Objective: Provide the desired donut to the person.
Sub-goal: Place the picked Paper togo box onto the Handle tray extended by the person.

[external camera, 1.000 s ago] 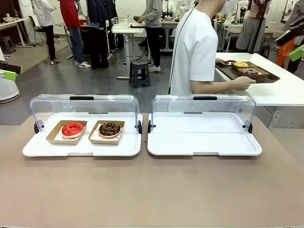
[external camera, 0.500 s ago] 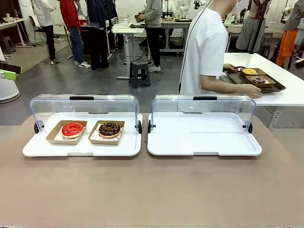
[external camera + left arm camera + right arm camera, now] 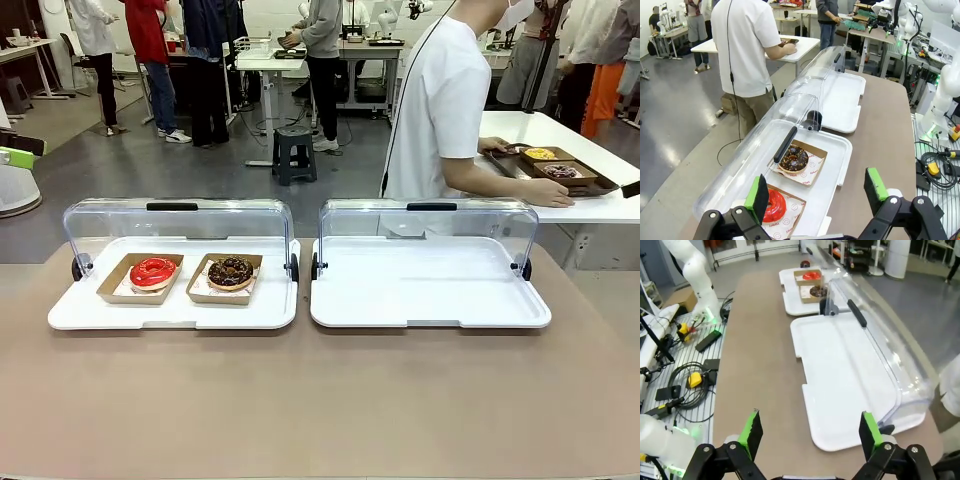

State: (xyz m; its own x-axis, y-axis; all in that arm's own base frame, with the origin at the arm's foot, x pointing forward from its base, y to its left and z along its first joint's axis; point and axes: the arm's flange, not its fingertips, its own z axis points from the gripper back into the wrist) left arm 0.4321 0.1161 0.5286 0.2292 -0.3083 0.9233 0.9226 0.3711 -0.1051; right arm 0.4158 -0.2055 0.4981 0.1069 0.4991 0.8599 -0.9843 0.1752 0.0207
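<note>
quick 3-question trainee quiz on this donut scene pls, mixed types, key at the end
1. True or false: the right tray holds two donuts.
2. Which donut sits nearer the gap between the two trays? A) red donut B) chocolate donut
3. Fill in: the person is turned toward the ____ table, hands at a brown tray there.

Key
1. False: it is bare; both donuts sit in paper boats on the left tray.
2. B.
3. Side. Both the left gripper and the right gripper are open, holding nothing.

Red donut beside chocolate donut
</note>
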